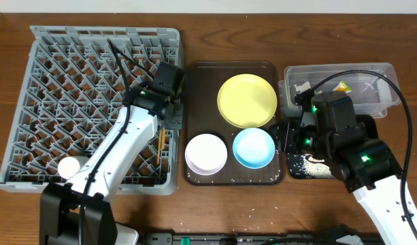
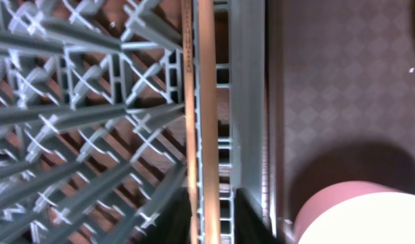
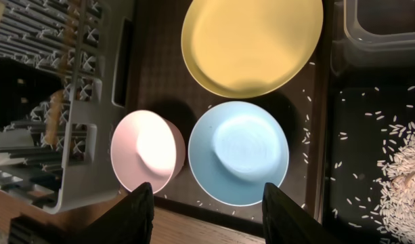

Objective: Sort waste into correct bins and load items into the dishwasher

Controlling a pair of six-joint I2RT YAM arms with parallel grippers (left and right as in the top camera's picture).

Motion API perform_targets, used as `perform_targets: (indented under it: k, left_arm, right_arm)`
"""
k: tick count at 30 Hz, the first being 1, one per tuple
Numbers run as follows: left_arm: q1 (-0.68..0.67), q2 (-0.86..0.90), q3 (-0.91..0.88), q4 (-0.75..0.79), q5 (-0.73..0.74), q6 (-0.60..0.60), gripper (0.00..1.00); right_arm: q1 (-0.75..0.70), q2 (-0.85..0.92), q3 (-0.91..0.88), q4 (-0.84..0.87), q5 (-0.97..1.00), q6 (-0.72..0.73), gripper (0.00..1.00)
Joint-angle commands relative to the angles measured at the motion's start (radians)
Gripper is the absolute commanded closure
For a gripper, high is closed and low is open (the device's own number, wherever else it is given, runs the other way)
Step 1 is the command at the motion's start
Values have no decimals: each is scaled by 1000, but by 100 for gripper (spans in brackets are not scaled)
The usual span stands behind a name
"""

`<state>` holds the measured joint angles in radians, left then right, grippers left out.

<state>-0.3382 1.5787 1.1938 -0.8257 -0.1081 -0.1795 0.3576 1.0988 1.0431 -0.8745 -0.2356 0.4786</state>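
Note:
The wooden chopsticks point(image 1: 160, 146) lie in the grey dish rack point(image 1: 58, 82) along its right wall. My left gripper point(image 1: 172, 117) hovers over them. In the left wrist view the chopsticks point(image 2: 206, 102) run between the fingers point(image 2: 210, 217), which are slightly apart with a gap on the right. My right gripper point(image 1: 288, 136) is open and empty point(image 3: 210, 220) above the right edge of the brown tray, near the light blue bowl point(image 1: 254, 148) point(image 3: 237, 152). The white bowl point(image 1: 206, 153) point(image 3: 147, 149) point(image 2: 363, 220) and yellow plate point(image 1: 247, 100) point(image 3: 251, 41) sit on that tray.
The dark brown serving tray point(image 1: 194, 102) lies between the rack and the bins. The clear tub point(image 1: 371, 71) at the back right holds a snack wrapper point(image 1: 344, 86) and white tissue point(image 1: 303, 88). The black tray point(image 1: 300, 170) point(image 3: 356, 122) holds rice grains, and some are scattered on the brown tray.

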Motion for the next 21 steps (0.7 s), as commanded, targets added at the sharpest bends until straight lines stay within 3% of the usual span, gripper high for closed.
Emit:
perform_targets:
  k: [1,10,15,21]
  left_arm:
    - [1,-3,3,-6,39,-17,64]
    - [-30,-158,108,-93,291,3,54]
    - [-45,-277,108,-153,307,2,52]
    - [-45,-431,108,-161,306,2,41]
  right_arm:
    - [-11,1,-4,-1,0,-12,51]
    - [-11,1,-4,-5,14,-28,45]
    - [19,7,-8,-16,14,-123,43]
    - [103,91,-9,-27,40,-136,41]
